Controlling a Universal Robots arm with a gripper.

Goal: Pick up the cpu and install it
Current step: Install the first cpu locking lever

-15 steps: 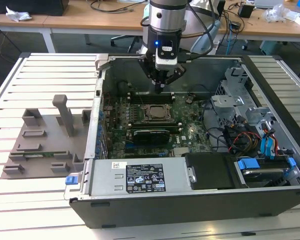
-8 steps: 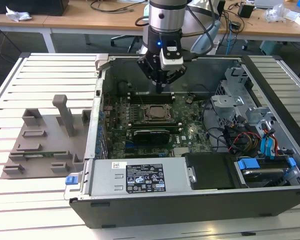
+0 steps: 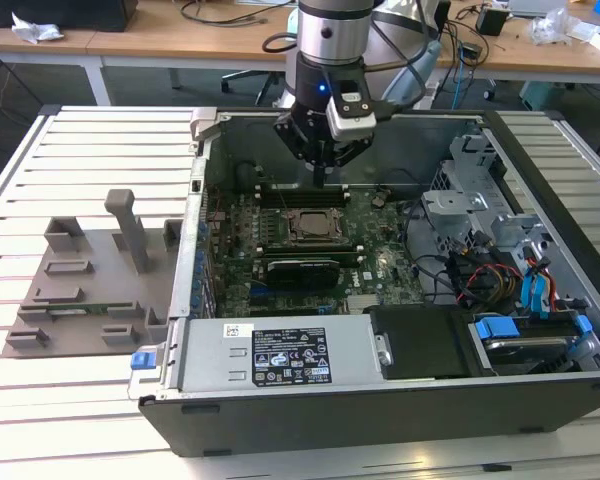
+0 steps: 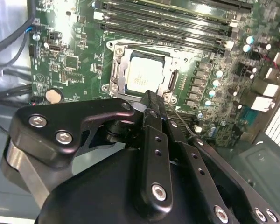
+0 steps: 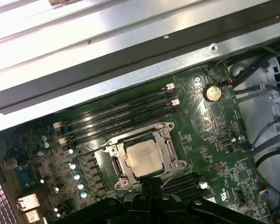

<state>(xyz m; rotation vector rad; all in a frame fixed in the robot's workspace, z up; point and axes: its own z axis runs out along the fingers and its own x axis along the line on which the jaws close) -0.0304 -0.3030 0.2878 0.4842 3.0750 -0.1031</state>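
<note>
Wooden desks strewn with cables are seen at the back of the exterior view, behind a white slatted table point(image 3: 70, 150) on which an open computer case point(image 3: 380, 400) is laid on its side. A grey fixture point(image 3: 90, 290) is set on the slats at the case's 9 o'clock. Inside the case, a green motherboard point(image 3: 380, 245) is exposed, with a drive cage point(image 3: 480, 190) and blue-tabbed cabling at its 3 o'clock and a labelled power supply point(image 3: 280, 355) at its 6 o'clock.

The cpu point(image 4: 143, 74) is seen in both wrist views already lying in the metal-framed socket point(image 5: 170, 149), its pale top point(image 5: 142, 158) facing up, the frame around it. Memory slots point(image 5: 116, 114) run alongside the socket.

The gripper point(image 3: 323, 172) is held above the board, at the socket's 12 o'clock in the exterior view, apart from the cpu. Its fingers point(image 4: 154, 135) appear pressed together, with nothing pinched between them.
</note>
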